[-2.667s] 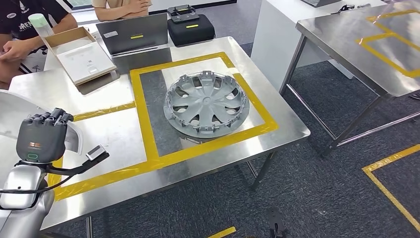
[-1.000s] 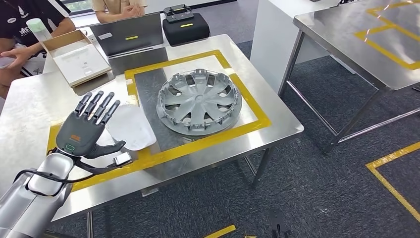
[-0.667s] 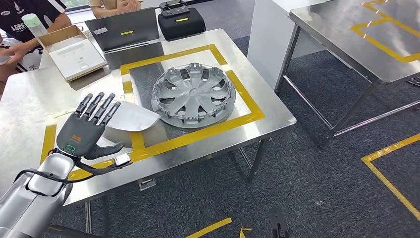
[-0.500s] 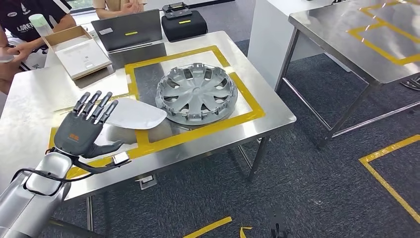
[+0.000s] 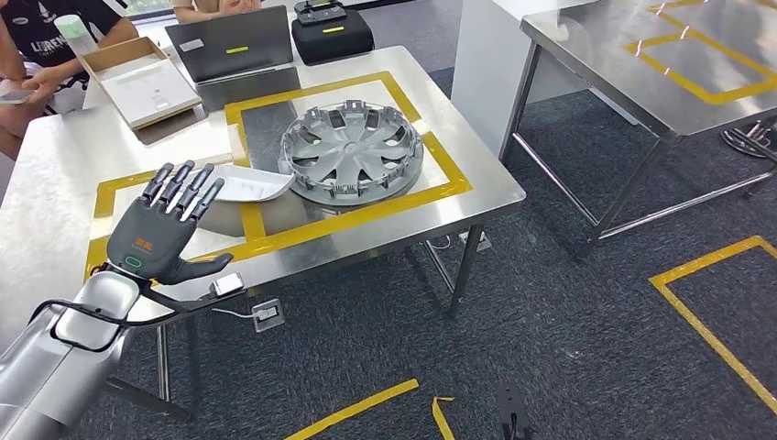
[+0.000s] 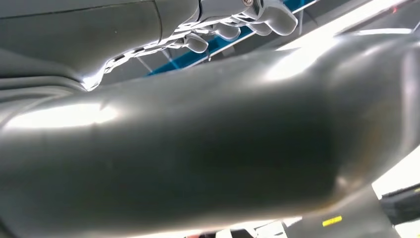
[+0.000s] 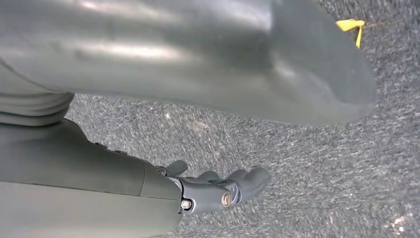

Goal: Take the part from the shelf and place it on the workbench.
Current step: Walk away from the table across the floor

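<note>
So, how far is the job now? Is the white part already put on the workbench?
Done, it seems: the white part lies on the workbench, across the yellow tape, its tip at the hubcap. In hand: nothing; the left hand hovers beside the part with fingers spread. The right hand hangs over the carpet, empty. Left: probably only drawing the arm back.

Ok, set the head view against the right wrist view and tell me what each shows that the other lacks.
Head view alone: the workbench with yellow tape, the grey wheel cover, the white part lying beside it, the left hand raised with fingers spread, and a laptop. Right wrist view alone: the right hand, fingers hanging loosely curled over the floor, holding nothing. Both share the dark carpet and scraps of yellow tape.
</note>
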`<action>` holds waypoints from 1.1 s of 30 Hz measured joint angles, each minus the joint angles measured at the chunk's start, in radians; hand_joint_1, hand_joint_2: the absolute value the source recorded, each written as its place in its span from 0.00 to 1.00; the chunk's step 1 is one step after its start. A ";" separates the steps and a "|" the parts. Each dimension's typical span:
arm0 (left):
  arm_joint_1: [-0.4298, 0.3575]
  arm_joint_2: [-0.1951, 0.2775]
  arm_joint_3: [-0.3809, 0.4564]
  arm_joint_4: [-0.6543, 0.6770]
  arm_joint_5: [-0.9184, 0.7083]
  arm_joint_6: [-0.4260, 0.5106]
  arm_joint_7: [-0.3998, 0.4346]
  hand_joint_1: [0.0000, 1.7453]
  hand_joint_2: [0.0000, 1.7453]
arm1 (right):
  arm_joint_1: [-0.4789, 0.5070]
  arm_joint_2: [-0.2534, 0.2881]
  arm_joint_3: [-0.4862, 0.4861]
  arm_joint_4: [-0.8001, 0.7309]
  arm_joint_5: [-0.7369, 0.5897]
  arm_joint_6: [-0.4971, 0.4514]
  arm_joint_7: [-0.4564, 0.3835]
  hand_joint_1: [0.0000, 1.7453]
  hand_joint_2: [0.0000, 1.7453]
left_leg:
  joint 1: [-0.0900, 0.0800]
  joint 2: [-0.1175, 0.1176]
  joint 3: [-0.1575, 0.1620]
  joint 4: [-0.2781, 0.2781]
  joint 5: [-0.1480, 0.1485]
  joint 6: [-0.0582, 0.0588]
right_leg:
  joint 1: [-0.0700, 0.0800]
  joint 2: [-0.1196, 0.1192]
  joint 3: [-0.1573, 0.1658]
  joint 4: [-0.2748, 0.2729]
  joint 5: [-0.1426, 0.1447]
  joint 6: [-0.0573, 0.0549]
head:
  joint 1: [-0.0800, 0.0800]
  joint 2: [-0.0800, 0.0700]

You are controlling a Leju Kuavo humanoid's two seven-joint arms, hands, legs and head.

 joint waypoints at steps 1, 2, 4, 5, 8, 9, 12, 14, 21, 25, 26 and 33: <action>-0.003 0.002 -0.001 0.002 0.000 0.000 -0.002 0.00 0.00 | -0.001 0.001 -0.001 0.000 -0.001 0.001 -0.001 0.00 0.00 | 0.001 -0.001 -0.007 0.011 -0.017 -0.006 | -0.001 -0.001 -0.008 -0.003 0.011 -0.008 | 0.000 0.000; -0.005 0.006 -0.001 0.003 0.002 0.000 -0.006 0.00 0.00 | -0.002 0.001 -0.003 0.000 -0.003 0.002 -0.003 0.00 0.00 | 0.003 -0.002 -0.020 0.040 -0.051 -0.012 | -0.003 -0.003 -0.019 -0.005 0.024 -0.014 | -0.002 0.000; -0.011 0.011 -0.002 0.007 0.006 0.000 -0.019 0.00 0.00 | -0.003 0.002 -0.008 0.000 -0.015 0.010 -0.011 0.00 0.00 | 0.006 -0.003 -0.052 0.151 -0.150 -0.022 | -0.003 -0.004 -0.047 -0.006 0.048 -0.021 | -0.003 0.000; -0.012 0.014 -0.002 0.010 0.008 0.000 -0.028 0.00 0.00 | -0.002 0.002 -0.012 0.000 -0.025 0.016 -0.017 0.00 0.00 | 0.007 -0.003 -0.064 0.213 -0.185 -0.025 | -0.003 -0.004 -0.062 -0.006 0.060 -0.021 | -0.003 0.000; -0.013 0.019 -0.003 0.021 0.005 0.000 -0.046 0.00 0.00 | -0.002 0.002 -0.031 0.000 -0.052 0.031 -0.025 0.00 0.00 | 0.008 -0.003 -0.020 0.257 -0.171 -0.022 | -0.003 -0.004 -0.109 -0.005 0.097 -0.018 | -0.003 0.000; -0.014 0.020 -0.003 0.022 0.004 0.000 -0.048 0.00 0.00 | -0.002 0.002 -0.036 0.000 -0.055 0.034 -0.026 0.00 0.00 | 0.007 -0.003 0.027 0.209 -0.151 -0.017 | -0.002 -0.004 -0.122 -0.004 0.109 -0.016 | -0.003 0.000; -0.025 0.023 -0.002 0.019 0.003 0.000 -0.051 0.00 0.00 | -0.002 0.002 -0.046 0.000 -0.060 0.043 -0.028 0.00 0.00 | -0.002 -0.003 0.164 0.026 -0.168 0.002 | -0.002 -0.005 -0.142 -0.007 0.140 -0.001 | -0.002 0.000; -0.031 0.025 -0.002 0.019 0.003 0.001 -0.052 0.00 0.00 | -0.001 0.001 -0.051 0.000 -0.060 0.046 -0.027 0.00 0.00 | -0.009 -0.003 0.174 -0.008 -0.171 0.013 | -0.005 -0.007 -0.141 -0.017 0.161 0.014 | -0.004 0.000; -0.036 0.034 -0.003 0.028 0.027 0.000 -0.064 0.00 0.00 | 0.000 -0.002 -0.057 0.002 -0.054 0.054 -0.023 0.00 0.00 | -0.001 0.004 0.092 -0.023 -0.075 0.048 | -0.008 -0.004 -0.214 0.225 -0.036 0.043 | -0.005 0.000; -0.032 0.041 -0.003 0.037 0.026 0.000 -0.071 0.00 0.00 | -0.002 -0.005 -0.057 0.002 -0.045 0.063 -0.018 0.00 0.00 | 0.001 0.004 0.021 -0.009 -0.028 0.036 | -0.009 -0.004 -0.092 0.156 0.016 0.046 | -0.004 0.000; -0.034 0.044 -0.002 0.039 0.025 0.000 -0.073 0.00 0.00 | -0.003 -0.005 -0.057 0.002 -0.041 0.066 -0.017 0.00 0.00 | 0.001 0.004 0.007 -0.003 -0.020 0.030 | -0.007 -0.004 -0.043 0.094 0.010 0.041 | -0.003 0.000; -0.045 0.059 0.000 0.050 0.021 0.000 -0.082 0.00 0.00 | -0.004 -0.006 -0.057 0.004 -0.032 0.073 -0.018 0.00 0.00 | 0.006 0.001 -0.034 0.056 -0.068 -0.014 | -0.005 -0.007 -0.028 -0.002 0.030 -0.015 | -0.002 0.000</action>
